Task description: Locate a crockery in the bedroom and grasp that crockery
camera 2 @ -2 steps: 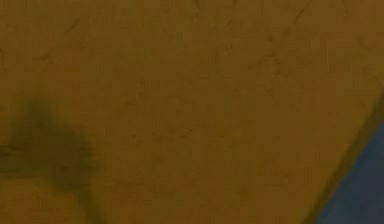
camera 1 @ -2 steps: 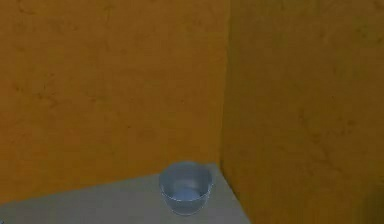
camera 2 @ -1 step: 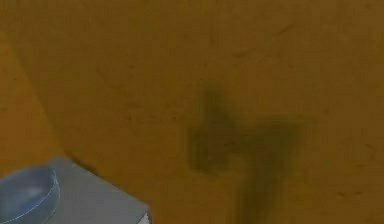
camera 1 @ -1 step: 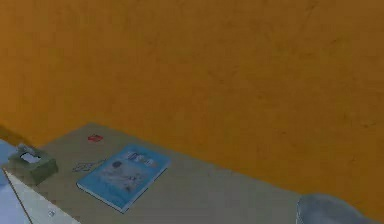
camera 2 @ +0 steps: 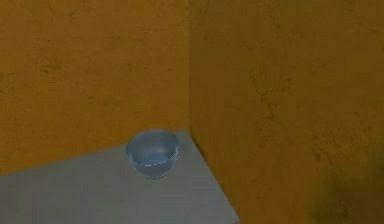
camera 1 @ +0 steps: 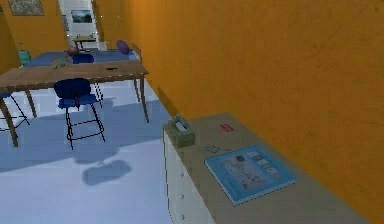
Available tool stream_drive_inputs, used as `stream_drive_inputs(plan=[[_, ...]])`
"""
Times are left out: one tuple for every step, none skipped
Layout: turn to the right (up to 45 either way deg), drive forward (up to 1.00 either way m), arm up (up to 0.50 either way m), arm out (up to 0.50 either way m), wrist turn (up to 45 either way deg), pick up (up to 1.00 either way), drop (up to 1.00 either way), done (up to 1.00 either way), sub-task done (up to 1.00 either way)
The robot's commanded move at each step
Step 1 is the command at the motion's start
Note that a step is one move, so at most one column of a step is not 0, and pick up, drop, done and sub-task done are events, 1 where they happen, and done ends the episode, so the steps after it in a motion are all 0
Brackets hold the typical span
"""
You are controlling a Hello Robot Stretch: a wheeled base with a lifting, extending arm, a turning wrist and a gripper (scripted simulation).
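A small pale blue-grey bowl (camera 2: 152, 155) stands on a grey surface (camera 2: 80, 190) in the arm side view, close to the corner where two orange walls meet. It sits upright with its rim showing as a light ring.
In the forward view a beige dresser (camera 1: 200, 200) at lower right carries a small green box (camera 1: 181, 131), a red card (camera 1: 225, 127) and a blue book (camera 1: 250, 172). A wooden table (camera 1: 75, 72) with blue chair (camera 1: 76, 100) stands at left. An orange wall (camera 1: 280, 60) runs along the right.
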Motion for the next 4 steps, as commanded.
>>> stream_drive_inputs(plan=[[0.0, 0.00, 0.50, 0.00, 0.0, 0.00, 0.00, 0.00, 0.00], [0.0, 0.00, 0.38, 0.00, 0.0, 0.00, 0.00, 0.00, 0.00], [0.0, 0.00, 0.00, 0.18, 0.0, 0.00, 0.00, 0.00, 0.00], [0.0, 0.00, 0.00, 0.00, 45.0, 0.00, 0.00, 0.00, 0.00]])
